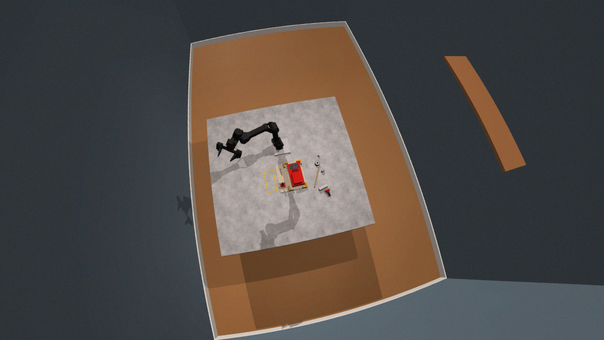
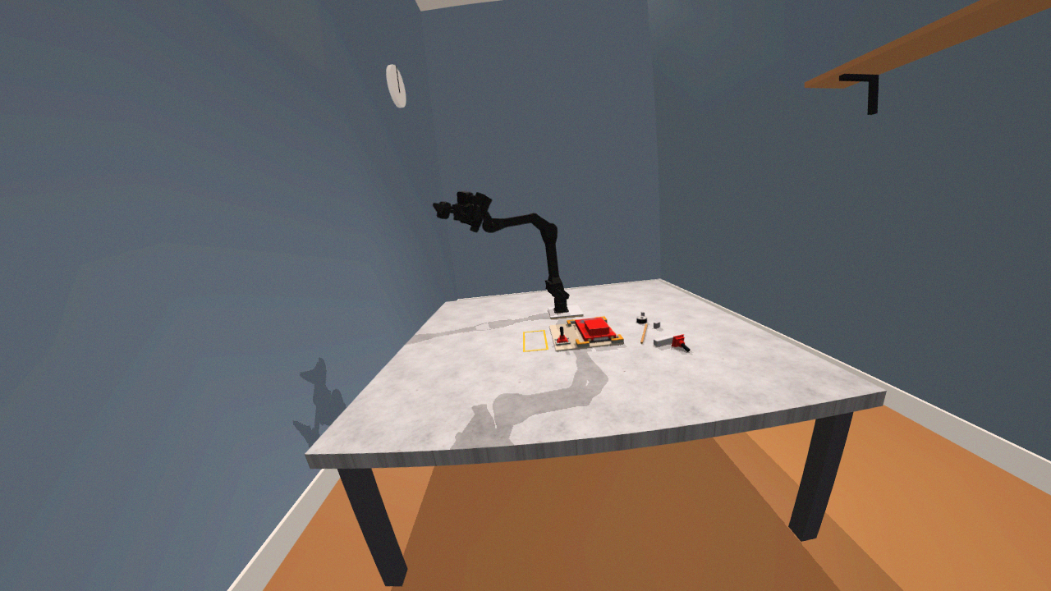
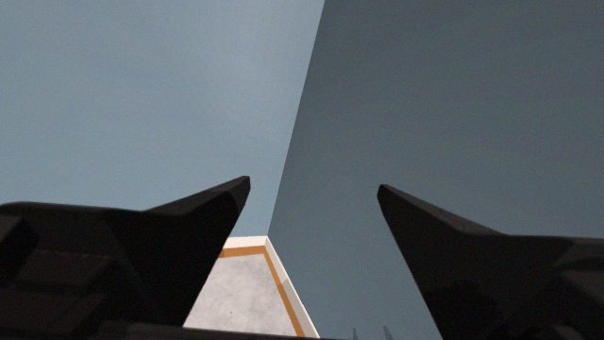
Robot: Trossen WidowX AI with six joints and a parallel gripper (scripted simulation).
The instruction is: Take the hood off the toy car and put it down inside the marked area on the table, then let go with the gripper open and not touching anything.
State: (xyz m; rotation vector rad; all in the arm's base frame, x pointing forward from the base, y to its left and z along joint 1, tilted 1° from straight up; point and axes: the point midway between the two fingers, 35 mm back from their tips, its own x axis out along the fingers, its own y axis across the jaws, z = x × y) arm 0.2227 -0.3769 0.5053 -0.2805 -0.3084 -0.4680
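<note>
The red toy car (image 1: 296, 171) (image 2: 596, 328) sits between orange corner pieces on a beige board. Its hood is part of the red upper side; its edges are too small to tell. The marked area, a yellow outline (image 1: 265, 182) (image 2: 534, 351), lies on the table left of the board, with nothing inside it. My gripper (image 1: 225, 157) (image 3: 313, 186) is open and empty, high in the air, well to the left of the car. Neither car nor marked area shows in the wrist view.
A red piece with a black stick (image 1: 282, 184) (image 2: 562, 337) stands on the board's left part. Right of the car lie a black-and-white round part (image 1: 317, 162) (image 2: 641, 318), a thin orange stick (image 1: 316, 178) (image 2: 644, 333), a grey-white block (image 2: 663, 341) and a red-and-black piece (image 1: 327, 191) (image 2: 679, 341).
</note>
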